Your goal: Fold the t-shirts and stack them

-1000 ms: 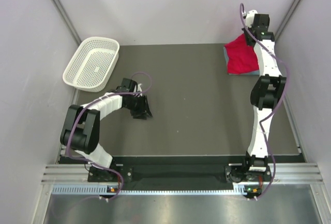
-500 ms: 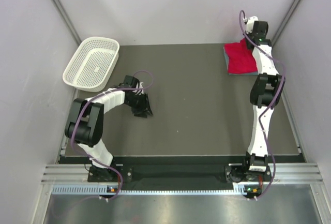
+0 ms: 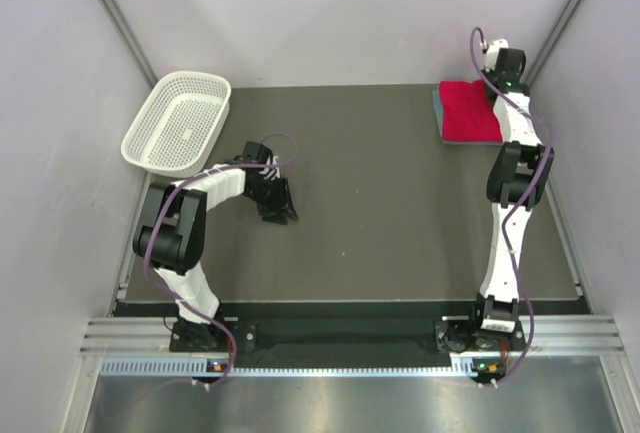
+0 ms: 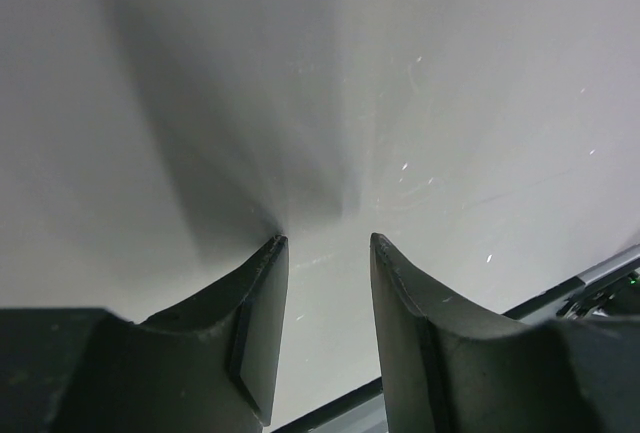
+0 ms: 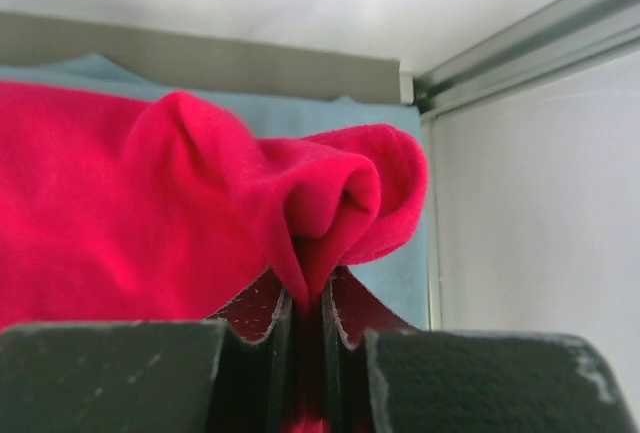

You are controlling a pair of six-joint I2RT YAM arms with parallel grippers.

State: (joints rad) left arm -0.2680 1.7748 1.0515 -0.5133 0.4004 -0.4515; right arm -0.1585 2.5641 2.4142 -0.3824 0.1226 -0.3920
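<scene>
The dark table (image 3: 380,213) fills the middle of the overhead view, closed in by pale walls (image 3: 330,13) on three sides. Two white arms rise from its near edge. The left arm (image 3: 175,238) is bent back in a tight loop on the left side, and the right arm (image 3: 510,213) stretches out to the far right corner. The white mesh basket (image 3: 140,148) sits at an angle at the far left corner of the table, its perforated floor in plain sight from above. Both shirts lie well apart from it, at the opposite far corner. There the blue-grey t-shirt (image 3: 438,105) lies flat on the table. The red t-shirt (image 3: 465,113), folded into a neat rectangle, rests on top of it and covers nearly all of it. Only a thin strip of blue-grey shows along the left and near edges. In the right wrist view the red cloth bunches into a rounded fold above the blue-grey layer, which reaches almost to the table's far edge beside the corner post. The right gripper (image 5: 308,298) is pinched onto that red fold, its jaws nearly meeting with only the cloth between them. The left gripper (image 4: 326,238) hangs over the table left of centre, near the basket and far from the shirts. Its jaws stand apart with nothing between them, facing a pale blank surface.
</scene>
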